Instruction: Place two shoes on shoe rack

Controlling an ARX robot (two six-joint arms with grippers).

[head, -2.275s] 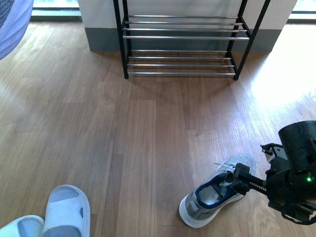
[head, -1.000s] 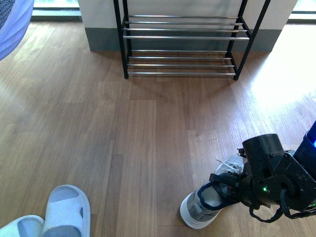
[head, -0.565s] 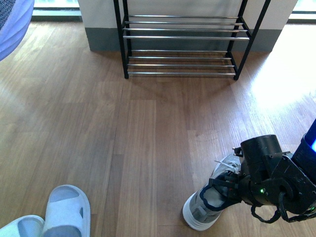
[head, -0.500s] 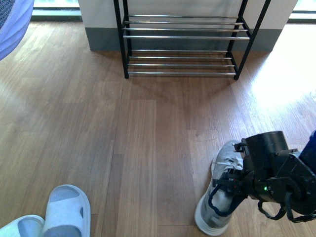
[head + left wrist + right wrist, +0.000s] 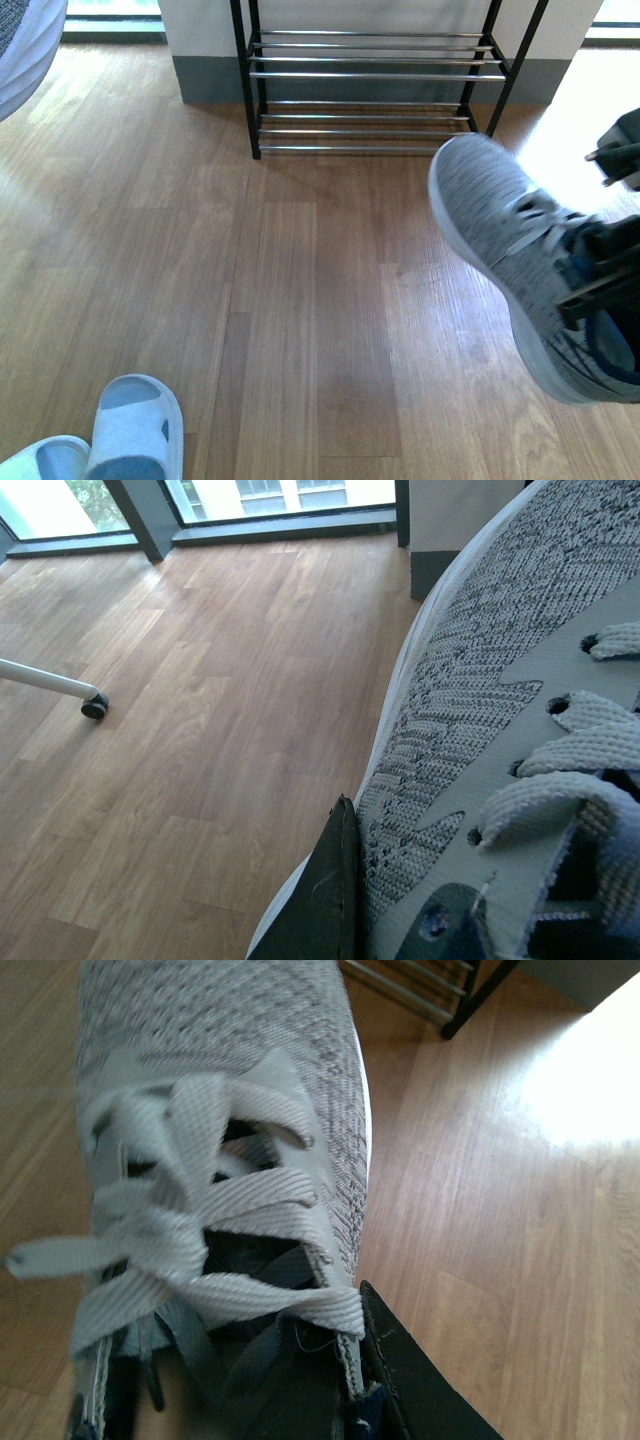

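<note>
At the far left of the front view a pale shape (image 5: 22, 50) fills the top corner, too blurred to name. Below it, at the bottom left, two pale-blue slides (image 5: 135, 428) lie side by side and touching on the wood floor (image 5: 300, 300), well apart from the rack (image 5: 370, 75).

In the left wrist view the left gripper (image 5: 390, 922) is clamped on the left sneaker (image 5: 470, 680). One dark finger (image 5: 325, 900) presses against the grey knit side just above the white sole; the other is hidden by the shoe. The sneaker hangs above the floor. Beyond it are a window (image 5: 290, 495) and a white leg ending in a caster (image 5: 95, 708).

The rack stands at the top centre of the front view, against the wall.

To its right, the right sneaker (image 5: 505, 235) is in the air, tilted, with its toe towards the rack's right leg and its sole turned down and to the left. It is not on the rack. The right gripper (image 5: 600, 285) is closed on its collar; in the right wrist view a dark finger (image 5: 400, 1380) sits beside the laces at the dark lining.
</note>
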